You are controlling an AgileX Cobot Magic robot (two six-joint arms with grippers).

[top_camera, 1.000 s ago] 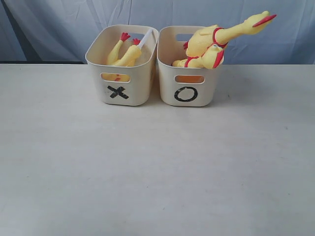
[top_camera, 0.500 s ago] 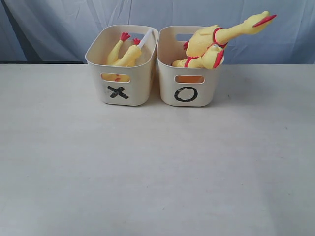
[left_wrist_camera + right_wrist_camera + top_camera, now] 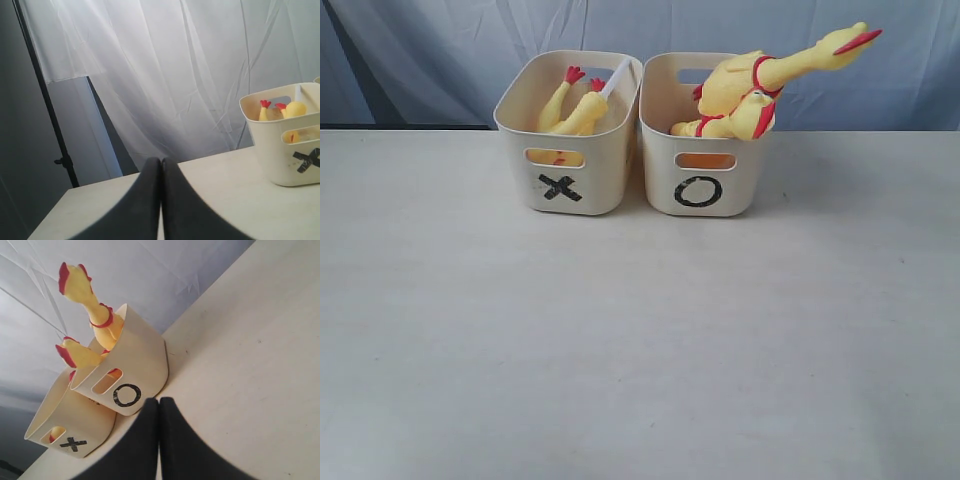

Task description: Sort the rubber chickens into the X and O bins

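My left pincer (image 3: 160,167) and right pincer (image 3: 159,405): jaws pressed together, nothing held, both well above the worktop (image 3: 640,340).
X bin (image 3: 600,180) and O bin (image 3: 745,185) stand side by side at the far edge, nearly touching, X on the left. Small rubber chickens (image 3: 578,112) lie inside the X bin. Larger rubber chickens (image 3: 745,90) fill the O bin, one neck jutting out past its right rim. White curtain (image 3: 470,40) behind.
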